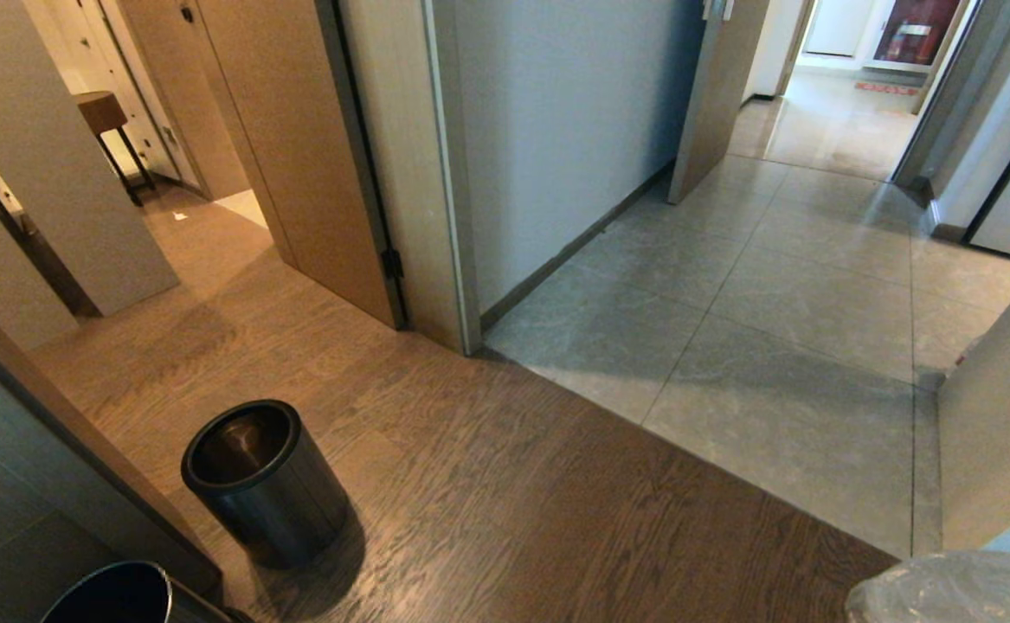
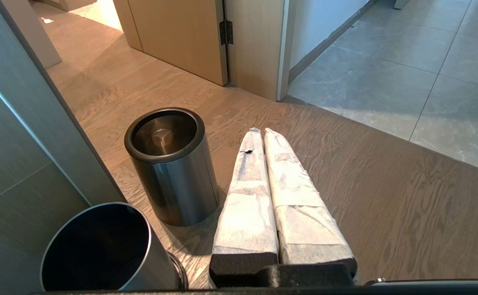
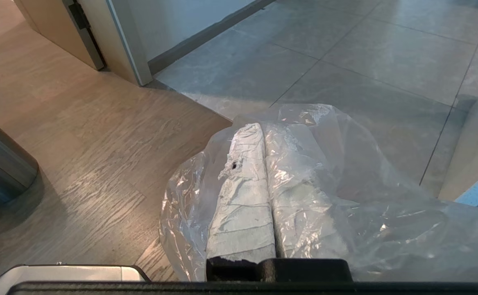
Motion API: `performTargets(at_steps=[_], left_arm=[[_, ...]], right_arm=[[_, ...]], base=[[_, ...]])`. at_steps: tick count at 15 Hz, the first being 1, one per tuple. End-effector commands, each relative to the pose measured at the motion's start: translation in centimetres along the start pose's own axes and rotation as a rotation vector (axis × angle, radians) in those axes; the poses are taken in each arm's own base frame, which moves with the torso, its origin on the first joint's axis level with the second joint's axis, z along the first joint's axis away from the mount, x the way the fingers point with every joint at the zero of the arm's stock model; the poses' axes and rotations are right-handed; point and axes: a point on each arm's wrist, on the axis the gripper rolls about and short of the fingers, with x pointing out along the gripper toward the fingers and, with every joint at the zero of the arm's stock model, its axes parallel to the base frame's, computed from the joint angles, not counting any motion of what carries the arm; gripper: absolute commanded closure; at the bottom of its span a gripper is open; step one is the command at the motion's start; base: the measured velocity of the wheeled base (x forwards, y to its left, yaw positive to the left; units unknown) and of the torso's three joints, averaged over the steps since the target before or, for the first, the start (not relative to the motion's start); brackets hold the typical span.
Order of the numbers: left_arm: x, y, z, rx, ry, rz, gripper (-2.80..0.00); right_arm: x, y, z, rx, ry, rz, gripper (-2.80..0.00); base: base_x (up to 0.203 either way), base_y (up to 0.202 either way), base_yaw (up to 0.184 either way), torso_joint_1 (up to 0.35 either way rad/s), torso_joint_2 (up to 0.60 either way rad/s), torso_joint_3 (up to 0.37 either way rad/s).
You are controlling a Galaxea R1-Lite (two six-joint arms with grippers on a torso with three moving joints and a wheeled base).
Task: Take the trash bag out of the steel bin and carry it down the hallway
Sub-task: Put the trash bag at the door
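The steel bin [image 1: 262, 480] stands on the wooden floor at the lower left, dark with a black rim, and its inside looks empty [image 2: 169, 164]. My right gripper [image 3: 263, 127] is shut on the trash bag [image 3: 345, 196], whose thin clear plastic drapes over and around its wrapped fingers. A crinkled bulge of the bag [image 1: 955, 588] shows at the head view's bottom right corner. My left gripper [image 2: 262, 132] is shut on nothing and hangs just beside the bin. The hallway [image 1: 773, 285] with grey stone tiles runs ahead to the right.
A second, shinier cylinder [image 1: 115, 597] stands close at the bottom left beside a grey panel. An open wooden door [image 1: 305, 147] and its frame post [image 1: 444, 216] divide the wooden floor from the tiles. A pale wall corner [image 1: 998, 433] juts in at the right.
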Motion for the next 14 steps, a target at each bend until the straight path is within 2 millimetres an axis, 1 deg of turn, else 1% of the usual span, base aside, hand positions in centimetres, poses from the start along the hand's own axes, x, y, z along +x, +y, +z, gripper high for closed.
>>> performTargets(at_steps=[1,14], left_arm=[[0.09,0.00,-0.34,-0.001,0.012,0.001,0.00],[0.08,0.00,-0.30,-0.001,0.010,0.001,0.00]], right_arm=[[0.01,0.00,0.01,0.000,0.001,-0.001,0.00],[0.01,0.00,0.02,0.000,0.000,0.001,0.00]], base=[[0.000,0.000,0.000,0.000,0.00,0.000],[0.000,0.000,0.000,0.000,0.00,0.000]])
